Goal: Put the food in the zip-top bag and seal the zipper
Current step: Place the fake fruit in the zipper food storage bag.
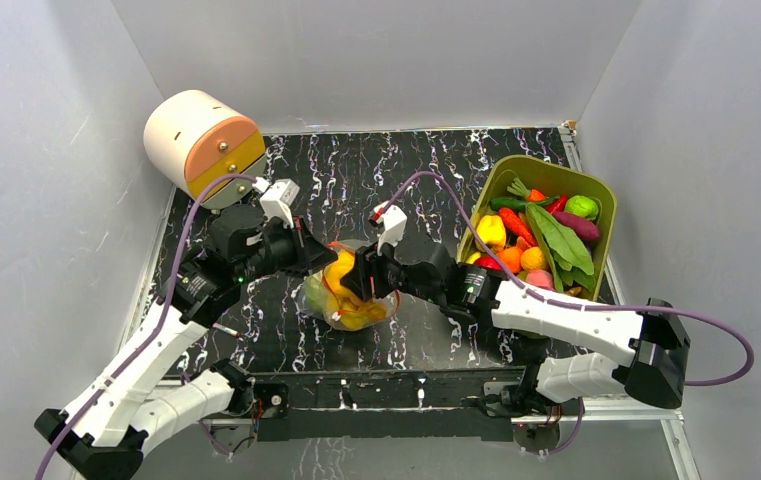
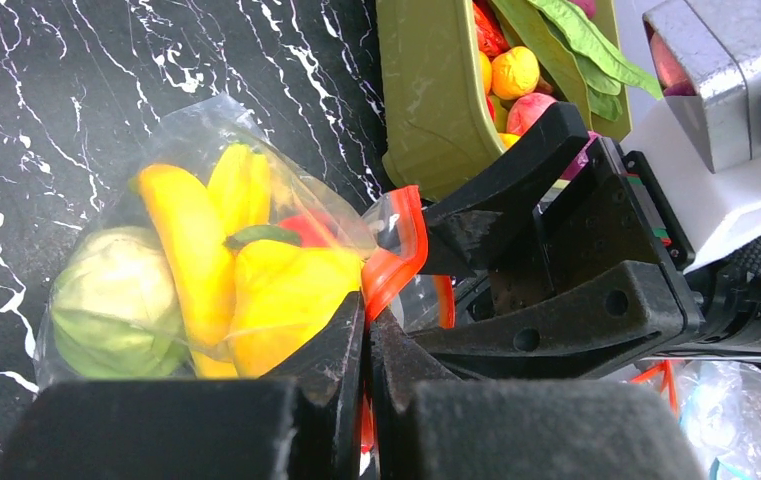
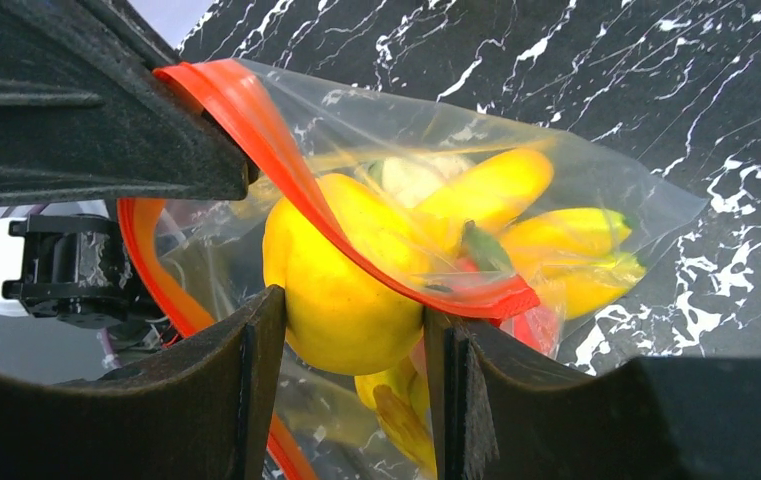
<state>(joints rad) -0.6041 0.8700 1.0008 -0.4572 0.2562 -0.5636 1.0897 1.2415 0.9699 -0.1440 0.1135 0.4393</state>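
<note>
The zip-top bag (image 1: 358,312) hangs mouth-up above the table (image 1: 436,180); left hand (image 2: 364,318), fully closed, pinches its zipper (image 2: 403,245); right hand (image 3: 353,312), half open, clasps yellow food (image 3: 331,255) at the mouth.

Food (image 3: 341,265) in my right gripper (image 3: 353,325) fills the zip-top bag (image 3: 596,190) mouth, left gripper (image 2: 366,335) just beside; tub (image 1: 504,178) probably blocks rightward passes
</note>
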